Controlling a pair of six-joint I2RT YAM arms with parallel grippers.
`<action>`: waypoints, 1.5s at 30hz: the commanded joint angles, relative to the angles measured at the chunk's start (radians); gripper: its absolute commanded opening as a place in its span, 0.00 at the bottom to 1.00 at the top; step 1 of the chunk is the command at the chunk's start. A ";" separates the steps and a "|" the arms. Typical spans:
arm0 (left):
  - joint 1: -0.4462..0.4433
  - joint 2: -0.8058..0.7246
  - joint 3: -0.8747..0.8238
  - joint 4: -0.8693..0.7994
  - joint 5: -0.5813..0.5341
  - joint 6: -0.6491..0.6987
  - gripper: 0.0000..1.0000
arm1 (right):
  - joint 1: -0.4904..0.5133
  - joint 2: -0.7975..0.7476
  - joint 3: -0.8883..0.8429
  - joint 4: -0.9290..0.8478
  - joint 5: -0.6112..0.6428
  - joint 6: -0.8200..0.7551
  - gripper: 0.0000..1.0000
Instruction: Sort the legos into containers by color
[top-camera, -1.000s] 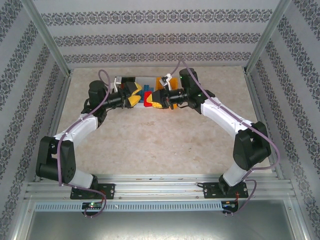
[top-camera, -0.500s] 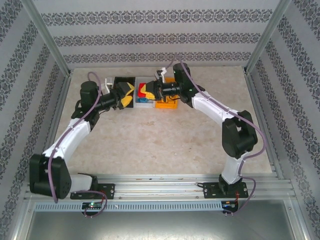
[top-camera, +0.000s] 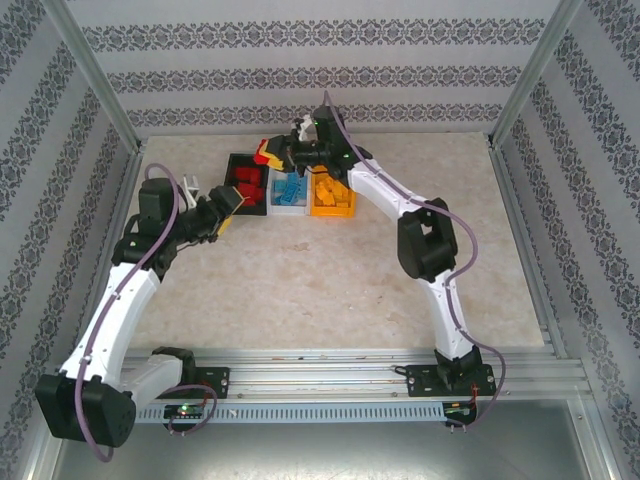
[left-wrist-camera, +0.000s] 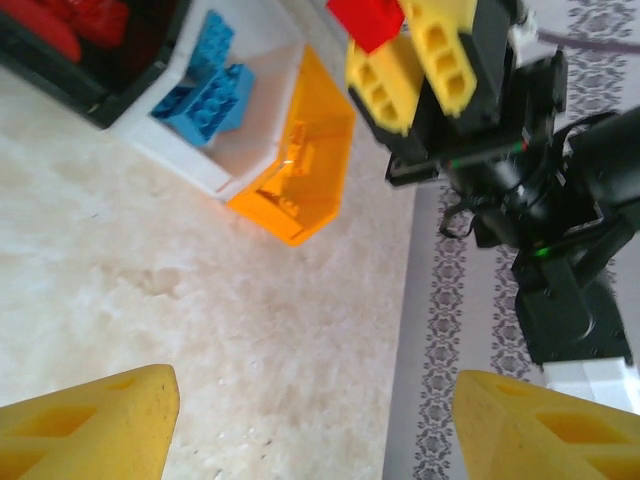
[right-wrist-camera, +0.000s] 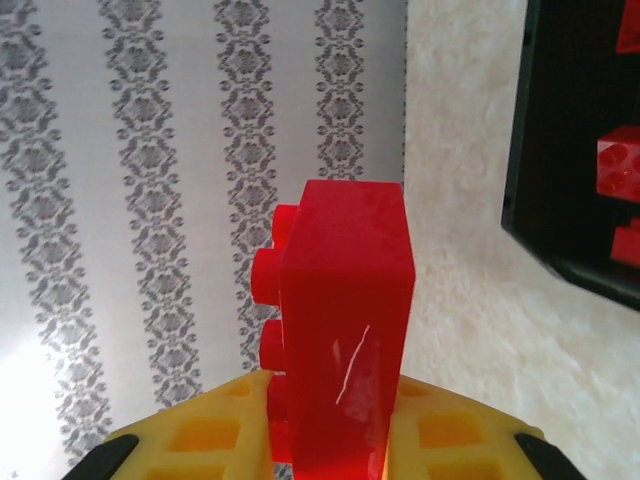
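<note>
Grey floral-striped wall (right-wrist-camera: 150, 150); red lego (right-wrist-camera: 345, 320); black bin (right-wrist-camera: 545, 150), white bin (left-wrist-camera: 190, 170), orange bin (left-wrist-camera: 300, 160).

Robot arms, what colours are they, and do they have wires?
The left arm and right arm have white tube sections with chunky black joints. A purple cable runs along each. Their jaws are yellow with square holes.

The black bin (right-wrist-camera: 570, 140) runs off the right wrist view's right edge (its red legos (right-wrist-camera: 622, 165) sliced too). Left of that bin, the base of the red brick (right-wrist-camera: 345, 300) is hidden between the fingers (right-wrist-camera: 200, 440) of the right gripper (right-wrist-camera: 335, 440).
</note>
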 joint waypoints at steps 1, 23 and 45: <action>0.013 -0.047 -0.014 -0.144 -0.058 0.046 0.73 | 0.033 0.100 0.176 -0.084 0.035 0.032 0.23; 0.039 -0.103 0.077 -0.446 -0.108 0.231 0.75 | 0.050 0.438 0.594 -0.154 0.185 0.133 0.33; 0.072 -0.098 0.075 -0.441 -0.085 0.247 0.75 | 0.047 0.449 0.605 -0.148 0.195 0.156 0.49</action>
